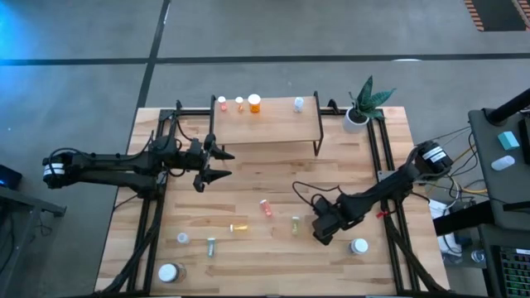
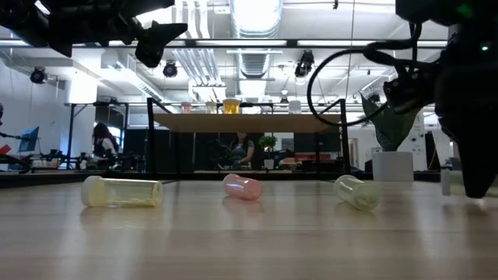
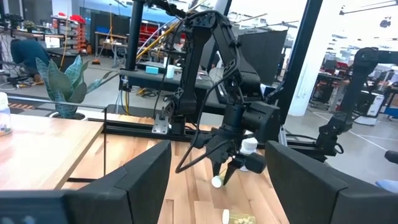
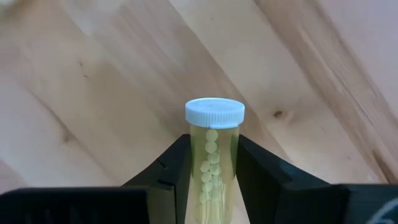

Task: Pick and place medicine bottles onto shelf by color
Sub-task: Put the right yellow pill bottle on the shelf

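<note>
My right gripper (image 1: 321, 230) stands near the table's front right, pointing steeply down, shut on a yellow-green medicine bottle (image 4: 213, 163) with a white cap. My left gripper (image 1: 217, 164) hangs open and level above the table's left half, in front of the shelf (image 1: 267, 126), touching nothing. Several bottles stand on the shelf, one of them orange (image 1: 254, 103). A pink bottle (image 1: 266, 207), an orange-yellow one (image 1: 239, 226) and a pale green one (image 1: 296, 223) lie on their sides on the table. My right gripper pinches the yellow-green bottle's clear body (image 4: 213, 149) between its two fingers, one on each long side, just behind the white cap (image 4: 214, 113). The fingers come from above, pointing down and lying across the bottle. The cap end sticks out past them (image 3: 216, 182); whether the bottle rests on the table I cannot tell.
A potted plant (image 1: 360, 108) stands at the far right corner. More bottles lie near the front edge: a white-capped one (image 1: 358, 246) close to my right gripper, two small ones (image 1: 183, 238) (image 1: 210, 246) and a big white-capped one (image 1: 170, 271) at the front left.
</note>
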You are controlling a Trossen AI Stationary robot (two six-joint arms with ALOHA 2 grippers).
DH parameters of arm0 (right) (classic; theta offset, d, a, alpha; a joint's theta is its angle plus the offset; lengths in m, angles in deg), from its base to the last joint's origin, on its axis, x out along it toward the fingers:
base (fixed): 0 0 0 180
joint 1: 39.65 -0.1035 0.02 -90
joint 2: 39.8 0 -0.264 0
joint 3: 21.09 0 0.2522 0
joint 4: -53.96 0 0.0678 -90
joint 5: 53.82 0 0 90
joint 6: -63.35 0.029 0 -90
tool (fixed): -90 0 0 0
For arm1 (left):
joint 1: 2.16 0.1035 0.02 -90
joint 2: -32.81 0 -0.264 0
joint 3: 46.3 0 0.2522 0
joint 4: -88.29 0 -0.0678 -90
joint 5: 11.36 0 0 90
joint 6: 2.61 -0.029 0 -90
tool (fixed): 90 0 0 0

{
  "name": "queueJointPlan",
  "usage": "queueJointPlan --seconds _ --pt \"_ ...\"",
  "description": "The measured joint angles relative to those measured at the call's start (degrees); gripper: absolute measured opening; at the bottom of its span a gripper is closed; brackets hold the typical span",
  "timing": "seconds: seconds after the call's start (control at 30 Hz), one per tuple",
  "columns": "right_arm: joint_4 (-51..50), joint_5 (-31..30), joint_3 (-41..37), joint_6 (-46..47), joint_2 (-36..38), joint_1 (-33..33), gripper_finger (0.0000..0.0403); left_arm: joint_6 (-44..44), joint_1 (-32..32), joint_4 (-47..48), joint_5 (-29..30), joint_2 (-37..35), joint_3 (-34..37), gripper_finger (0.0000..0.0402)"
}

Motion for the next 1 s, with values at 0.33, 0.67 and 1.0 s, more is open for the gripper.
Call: queueJointPlan --seconds 0.33,0.67,1.0 --pt "0.6 -12.7 1.8 -2.7 6.5 0.0 0.0101 0.0 0.0 0.0 0.1 0.0 0.0 0.0244" --pt "7.6 -42.9 2.1 -15.3 17.0 0.0 0.0102 0.0 0.0 0.0 0.1 0.0 0.1 0.0244" --pt "22.9 -64.6 2.1 -35.6 21.4 2.3 0.0102 0.0 0.0 -0.1 0.2 0.0 0.2 0.0244"
